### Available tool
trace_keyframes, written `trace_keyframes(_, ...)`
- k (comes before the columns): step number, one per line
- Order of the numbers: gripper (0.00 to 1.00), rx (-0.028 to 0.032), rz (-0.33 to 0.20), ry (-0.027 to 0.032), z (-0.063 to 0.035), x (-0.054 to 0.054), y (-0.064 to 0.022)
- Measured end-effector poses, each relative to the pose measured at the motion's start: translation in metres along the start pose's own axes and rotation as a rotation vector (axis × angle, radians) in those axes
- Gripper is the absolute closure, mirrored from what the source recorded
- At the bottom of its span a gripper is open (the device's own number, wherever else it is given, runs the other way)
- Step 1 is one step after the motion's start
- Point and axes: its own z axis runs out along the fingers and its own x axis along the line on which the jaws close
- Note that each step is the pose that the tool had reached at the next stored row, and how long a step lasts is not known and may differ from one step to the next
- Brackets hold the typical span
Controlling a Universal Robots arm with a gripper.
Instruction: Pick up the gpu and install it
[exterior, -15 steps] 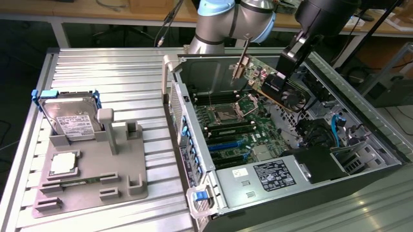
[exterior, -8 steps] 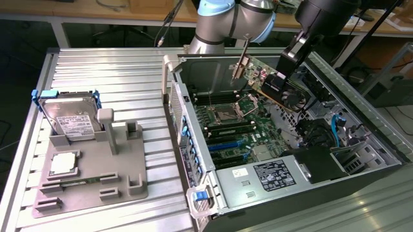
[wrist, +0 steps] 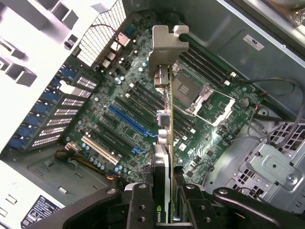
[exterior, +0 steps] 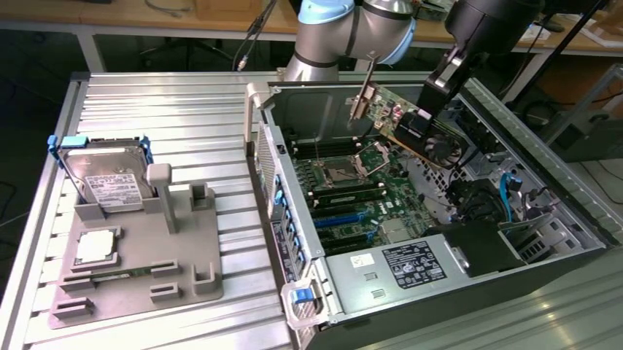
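Now, in the exterior view you find the gripper (exterior: 443, 84) pinching the gpu (exterior: 413, 124) by its upper edge, so the card hangs directly beneath the jaws, clear of every surface, over the open computer case (exterior: 292, 219). Its long axis runs slanted, with the silver end bracket (exterior: 364, 98) at the end pointing away from the pincer towards the case's rear wall. The motherboard (exterior: 355, 186) lies below the card and apart from it. You see a green board carrying a dark fan shroud. I judge the pick done and the card not yet seated. In the wrist view you look along the card edge-on. The fingers (wrist: 140, 205) press on it from both sides, and the gpu (wrist: 164, 129) stretches straight out from the pincer as a thin line ending in the bracket (wrist: 167, 45). Beyond it you have the motherboard (wrist: 214, 109), whose long blue slot (wrist: 127, 119) lies off to one side of the card's line and at an angle to it.
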Motion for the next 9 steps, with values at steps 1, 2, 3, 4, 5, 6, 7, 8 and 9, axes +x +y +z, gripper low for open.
trace_keyframes(1, 0.73, 0.0, -0.003, 0.0001, 0.0, 0.0, 0.0)
trace_keyframes(2, 0.73, -0.0001, -0.006, 0.0002, 0.0, 0.0, 0.0)
trace_keyframes(3, 0.73, 0.0, -0.009, 0.0004, 0.0, 0.0, 0.0)
trace_keyframes(4, 0.73, 0.0, -0.013, 0.0005, 0.0, 0.0, 0.0)
trace_keyframes(5, 0.73, 0.0, -0.016, 0.0006, 0.0, 0.0, 0.0)
trace_keyframes(6, 0.73, 0.0, -0.02, 0.0008, 0.0, 0.0, 0.0)
trace_keyframes(7, 0.73, 0.0, -0.024, 0.001, 0.0, 0.0, 0.0)
trace_keyframes(8, 0.73, 0.0, -0.027, 0.0011, 0.0, 0.0, 0.0)
trace_keyframes(9, 0.73, 0.0, -0.031, 0.0013, 0.0, 0.0, 0.0)
